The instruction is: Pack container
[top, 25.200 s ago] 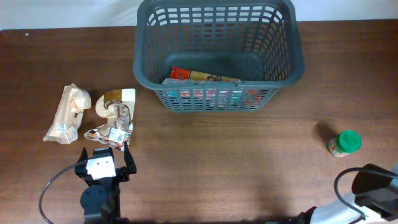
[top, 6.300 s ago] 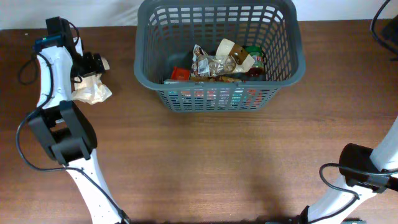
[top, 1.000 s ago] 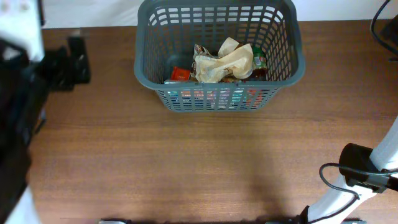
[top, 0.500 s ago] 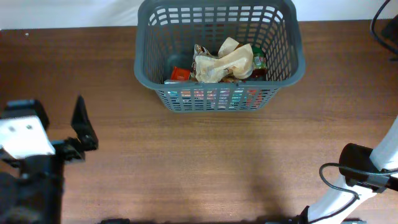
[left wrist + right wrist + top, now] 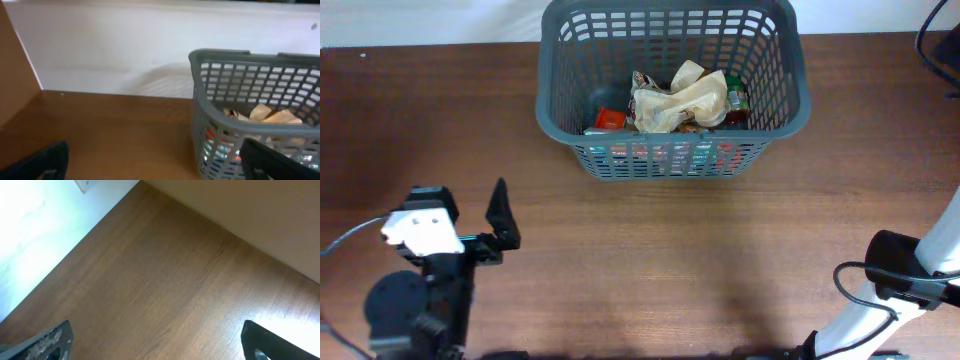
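The dark grey lattice basket (image 5: 672, 158) stands at the back centre of the table. Inside it lie a crumpled beige bag (image 5: 692, 98), a red packet (image 5: 608, 119), a green-lidded jar (image 5: 736, 97) and other wrapped groceries. My left gripper (image 5: 440, 215) hovers at the front left, well short of the basket, open and empty. In the left wrist view its fingers (image 5: 155, 165) are spread wide, with the basket (image 5: 220, 100) ahead to the right. My right gripper (image 5: 157, 342) is open and empty over bare wood; it does not show in the overhead view.
The brown wooden table (image 5: 720, 260) meets a white wall (image 5: 115, 45) behind the basket. The right arm's base (image 5: 900, 282) sits at the front right edge. A cable (image 5: 935, 25) hangs at the back right corner.
My left arm has swung from the far left edge down to the front left, empty. The basket and its contents have not moved.
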